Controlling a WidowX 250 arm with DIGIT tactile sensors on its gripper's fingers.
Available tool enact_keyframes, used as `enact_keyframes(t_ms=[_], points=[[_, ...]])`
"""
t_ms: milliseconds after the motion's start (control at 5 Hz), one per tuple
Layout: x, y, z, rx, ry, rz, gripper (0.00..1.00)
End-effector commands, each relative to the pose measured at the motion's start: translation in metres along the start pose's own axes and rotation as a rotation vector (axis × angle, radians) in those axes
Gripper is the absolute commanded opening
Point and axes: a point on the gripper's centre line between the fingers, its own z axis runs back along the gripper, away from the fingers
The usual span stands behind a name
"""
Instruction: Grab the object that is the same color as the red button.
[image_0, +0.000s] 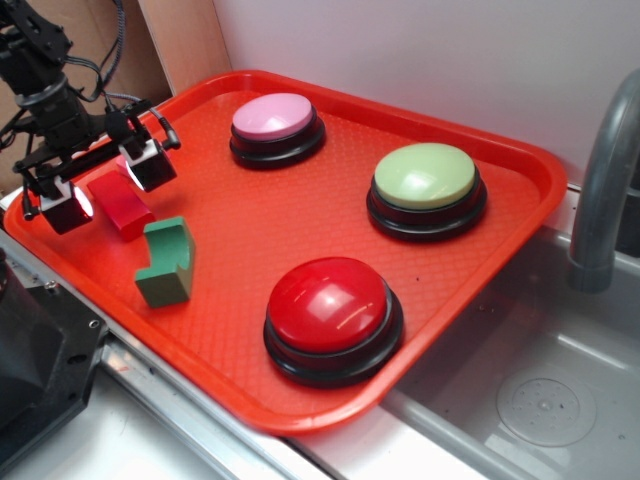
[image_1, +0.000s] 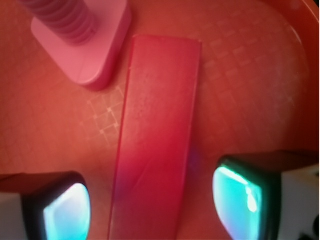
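The small matte red block lies on the tray's left side; in the wrist view it runs lengthwise between my two fingers. My gripper is open and straddles the block, with a gap on each side between the pads and the block, so nothing is held. The large glossy red button on its black base sits at the tray's front middle, well to the right of the gripper.
The red tray also holds a green L-shaped block just right of the gripper, a pink-topped button, and a pale green-topped button. A pink bolt-shaped piece lies beside the red block. A sink and faucet stand at the right.
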Motion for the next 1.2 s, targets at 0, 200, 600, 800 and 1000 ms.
enact_keyframes(t_ms=[0, 200, 600, 800, 1000], points=[[0.001, 0.011, 0.008, -0.022, -0.028, 0.014, 1.0], [0.01, 0.019, -0.009, 0.064, -0.047, 0.047, 1.0], [0.005, 0.015, -0.019, 0.155, -0.089, 0.07, 0.0], [0.002, 0.011, -0.012, 0.121, -0.081, 0.018, 0.0], [-0.005, -0.002, 0.014, -0.021, -0.036, -0.156, 0.0]])
